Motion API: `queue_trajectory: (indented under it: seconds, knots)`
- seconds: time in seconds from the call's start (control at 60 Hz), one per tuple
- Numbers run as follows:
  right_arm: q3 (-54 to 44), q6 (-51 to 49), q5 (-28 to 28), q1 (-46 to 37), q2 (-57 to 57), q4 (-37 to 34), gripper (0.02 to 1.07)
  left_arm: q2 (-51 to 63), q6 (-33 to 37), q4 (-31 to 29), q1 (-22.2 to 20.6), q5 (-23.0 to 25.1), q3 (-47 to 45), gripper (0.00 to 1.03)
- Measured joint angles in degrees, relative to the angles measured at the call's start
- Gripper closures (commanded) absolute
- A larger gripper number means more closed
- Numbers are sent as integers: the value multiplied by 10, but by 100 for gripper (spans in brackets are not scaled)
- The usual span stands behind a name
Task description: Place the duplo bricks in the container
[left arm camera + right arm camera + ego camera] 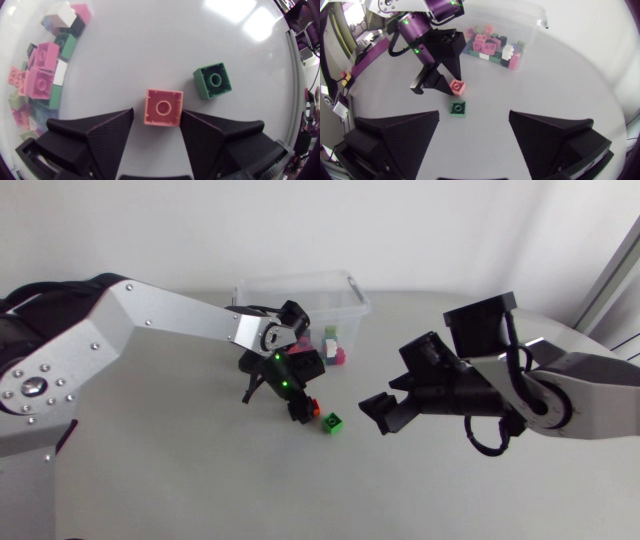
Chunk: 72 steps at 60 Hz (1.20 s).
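Pink brick (163, 107): on tabletop (150, 40), hollow side up, btwn fingers of L hand (156, 112). L hand released: fingers flank brick, no grip. Green brick (212, 81): just beside pink one, ahead of L hand, not touching. Container (535, 30): nearby, holds pink/green/white bricks (490, 47). R hand (474, 114): released, fingers wide, well apart from both loose bricks.
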Motion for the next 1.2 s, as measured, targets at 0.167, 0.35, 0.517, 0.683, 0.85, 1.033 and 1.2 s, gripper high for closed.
queue_trajectory:
  seconds: [0.167, 0.35, 0.517, 0.683, 0.85, 1.033, 1.2]
  knots:
    - [4, -9, 7, 23, 32, -5, 7, 8, 0, 0, -4, 0, 9, 81]
    - [72, -9, 25, 48, 125, -63, 7, 7, 0, -2, -2, 0, 10, 82]
    - [165, -9, 45, 66, 200, -118, 7, -23, 0, 10, 16, 6, -30, 82]
    - [246, -14, 51, 83, 272, -179, 7, -101, -9, 44, 39, 21, -92, 82]
    - [296, -26, 67, 93, 329, -224, 11, -189, -38, 70, 58, 54, -130, 82]
    - [353, -38, 78, 92, 371, -269, 15, -264, -95, 136, 94, 61, -142, 82]
    - [384, -39, 85, 97, 405, -289, 25, -289, -156, 209, 116, 63, -144, 82]
